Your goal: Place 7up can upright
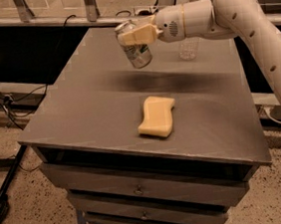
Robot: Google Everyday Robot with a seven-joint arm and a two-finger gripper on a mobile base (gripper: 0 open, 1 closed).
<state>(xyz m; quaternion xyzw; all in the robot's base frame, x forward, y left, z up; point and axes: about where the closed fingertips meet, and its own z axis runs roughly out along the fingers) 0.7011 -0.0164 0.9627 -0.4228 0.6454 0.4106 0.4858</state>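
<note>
The end effector (pixel 133 36) was clamped on the 7up can (pixel 140 56), which was held tilted above the far part of the tabletop (pixel 79 105), clear of it. A sponge (pixel 157 116) was noted nearer, well apart. The carry step was judged in hand; 1 levelling and lowering move was called for next.

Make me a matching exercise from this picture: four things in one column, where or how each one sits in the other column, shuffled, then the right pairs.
Things:
1. 7up can
2. sponge
3. water bottle
4. gripper

Places or states:
A. standing upright near the far edge of the table
B. lying flat near the middle of the tabletop
C. tilted in the air, off the tabletop
D. above the far part of the table, jaws clamped around another item

Pairs: 1-C, 2-B, 3-A, 4-D
</note>
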